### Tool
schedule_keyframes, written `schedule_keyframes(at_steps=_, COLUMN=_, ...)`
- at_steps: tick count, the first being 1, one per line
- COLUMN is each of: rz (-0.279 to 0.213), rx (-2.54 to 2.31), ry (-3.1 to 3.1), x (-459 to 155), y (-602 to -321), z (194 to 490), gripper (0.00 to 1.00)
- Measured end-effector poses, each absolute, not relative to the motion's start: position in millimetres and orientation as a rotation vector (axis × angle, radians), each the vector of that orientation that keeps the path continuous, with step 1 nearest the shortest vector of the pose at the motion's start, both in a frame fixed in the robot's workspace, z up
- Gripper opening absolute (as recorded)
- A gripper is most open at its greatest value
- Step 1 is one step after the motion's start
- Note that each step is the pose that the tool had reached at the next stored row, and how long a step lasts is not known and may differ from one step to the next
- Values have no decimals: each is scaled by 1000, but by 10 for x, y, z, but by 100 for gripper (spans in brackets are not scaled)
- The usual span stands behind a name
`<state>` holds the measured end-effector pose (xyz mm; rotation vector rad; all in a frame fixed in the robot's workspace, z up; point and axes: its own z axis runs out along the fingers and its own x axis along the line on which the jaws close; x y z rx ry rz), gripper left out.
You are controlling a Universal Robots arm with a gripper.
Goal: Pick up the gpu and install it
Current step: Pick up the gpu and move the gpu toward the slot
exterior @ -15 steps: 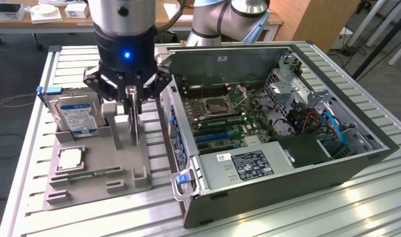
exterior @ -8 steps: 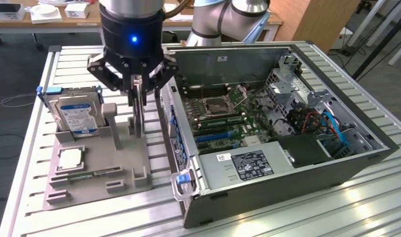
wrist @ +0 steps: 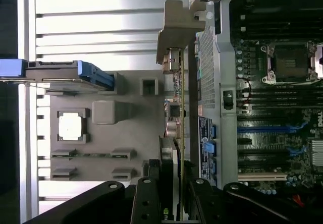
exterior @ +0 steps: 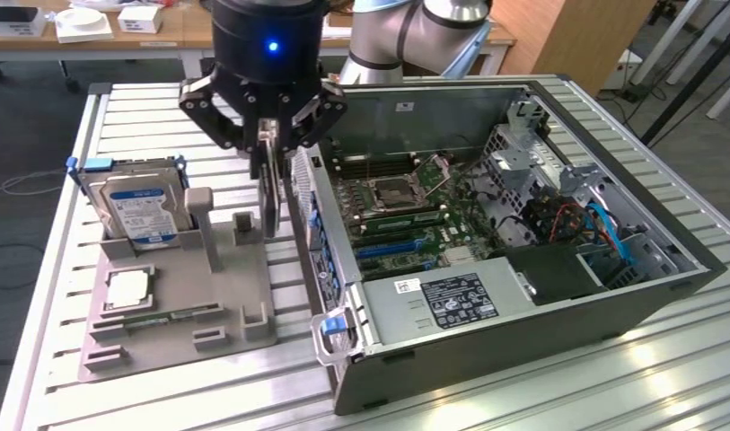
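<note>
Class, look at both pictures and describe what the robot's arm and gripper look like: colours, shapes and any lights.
The arm has rounded silver-grey joints. The gripper has a black cylindrical body with a small glowing blue light on its front. Below the body spread black jointed link fingers, dotted with round bolt heads in the wrist view.

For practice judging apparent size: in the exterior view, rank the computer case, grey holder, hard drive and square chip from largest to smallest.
1. computer case
2. grey holder
3. hard drive
4. square chip
The hard drive and chip both sit on the holder, about equally near the camera, so their order is safe.
</note>
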<state>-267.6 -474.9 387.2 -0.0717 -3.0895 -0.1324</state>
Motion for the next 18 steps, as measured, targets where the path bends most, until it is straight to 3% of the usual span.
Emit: schedule_keyframes(at_steps=18, rz=-131, rx=-72, ry=-3072, x=-2236, y=-4749, z=4034, gripper=27)
